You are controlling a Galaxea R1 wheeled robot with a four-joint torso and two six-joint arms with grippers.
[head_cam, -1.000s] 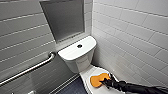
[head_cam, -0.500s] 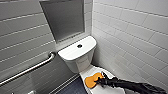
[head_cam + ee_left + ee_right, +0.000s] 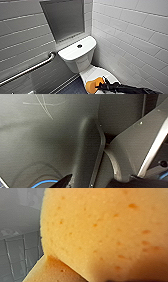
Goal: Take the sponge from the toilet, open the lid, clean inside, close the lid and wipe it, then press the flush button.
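Note:
The white toilet point(image 3: 75, 56) stands in the corner with its oval lid point(image 3: 96, 73) down. The round dark flush button point(image 3: 79, 46) sits in the middle of the tank top. My right gripper point(image 3: 101, 86), on a black arm coming in from the lower right, is shut on the orange sponge point(image 3: 93, 85). It presses the sponge onto the lid's near left part. In the right wrist view the sponge point(image 3: 105, 233) looms large and porous. My left gripper stands open, holding nothing, close to my own dark body panels point(image 3: 62, 144).
A steel grab bar point(image 3: 27, 70) runs along the grey tiled wall on the left. A grey recessed panel point(image 3: 63, 20) sits above the tank. White tiled wall point(image 3: 130, 37) closes in the right side. Dark floor point(image 3: 72, 88) shows left of the bowl.
My right gripper has slid the sponge across the lid toward its front left edge. The toilet and the left arm have not moved.

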